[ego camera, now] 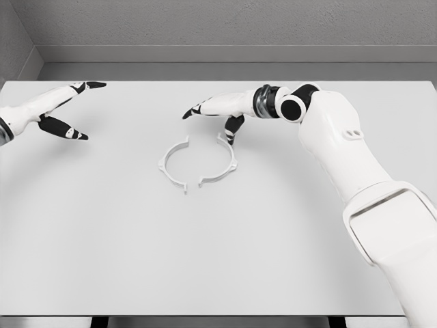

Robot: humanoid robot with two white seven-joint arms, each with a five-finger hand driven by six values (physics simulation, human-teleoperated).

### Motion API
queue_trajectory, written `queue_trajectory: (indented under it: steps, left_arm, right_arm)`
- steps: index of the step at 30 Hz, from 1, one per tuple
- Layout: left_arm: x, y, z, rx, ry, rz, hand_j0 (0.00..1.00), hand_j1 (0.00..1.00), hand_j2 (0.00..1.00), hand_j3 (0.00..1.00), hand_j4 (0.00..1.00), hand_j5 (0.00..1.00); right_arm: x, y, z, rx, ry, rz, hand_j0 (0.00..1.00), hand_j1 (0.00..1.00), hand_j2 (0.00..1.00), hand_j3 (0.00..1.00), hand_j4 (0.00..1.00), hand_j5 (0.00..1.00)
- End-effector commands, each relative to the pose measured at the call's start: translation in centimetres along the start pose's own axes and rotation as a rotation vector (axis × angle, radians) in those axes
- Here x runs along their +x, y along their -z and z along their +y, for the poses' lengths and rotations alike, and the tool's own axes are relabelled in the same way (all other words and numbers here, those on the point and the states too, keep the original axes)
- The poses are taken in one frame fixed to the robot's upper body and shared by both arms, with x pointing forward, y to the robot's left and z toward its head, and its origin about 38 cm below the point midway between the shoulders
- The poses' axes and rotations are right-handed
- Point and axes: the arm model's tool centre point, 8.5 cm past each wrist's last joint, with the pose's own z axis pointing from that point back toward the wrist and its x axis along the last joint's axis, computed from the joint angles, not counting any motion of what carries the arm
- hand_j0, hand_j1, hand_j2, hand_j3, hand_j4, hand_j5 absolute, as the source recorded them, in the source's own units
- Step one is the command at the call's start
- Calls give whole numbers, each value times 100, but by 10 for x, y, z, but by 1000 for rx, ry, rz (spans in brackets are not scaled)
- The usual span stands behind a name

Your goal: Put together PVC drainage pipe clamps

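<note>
A: Nearest the camera, what lay on the table (136, 260)?

B: Bare white surface, then the two clamp halves at mid-table. The left clamp half (172, 162) and the right clamp half (224, 166) faced each other as a broken ring, with gaps at top and bottom, so not yet joined.

A: And the hands?

B: The right hand (217, 111) hovered just behind the right half, fingers extended and holding nothing, thumb pointing down toward its upper tab. I couldn't tell whether it touched. The left hand (60, 109) was well apart at the left edge, fingers spread, empty.

A: How should the step go?

B: I judged it best to pinch the right half near its tab, keep it flat, and slide it squarely so both ends met together.
</note>
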Motion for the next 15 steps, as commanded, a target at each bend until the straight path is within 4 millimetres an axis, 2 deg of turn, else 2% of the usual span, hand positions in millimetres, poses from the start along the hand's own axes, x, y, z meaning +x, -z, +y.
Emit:
queue_trajectory:
  steps: [1,15]
  left_arm:
    - [0,-1,1,6,-6,0,100,100,100,100,100,100]
    - [0,0,0,5,-8,-2,100,100,100,100,100,100]
  right_arm:
    - [1,1,2,13,-9,-2,100,100,100,100,100,100]
    - [9,3,-6,2,-33,-20,100,100,100,100,100,100]
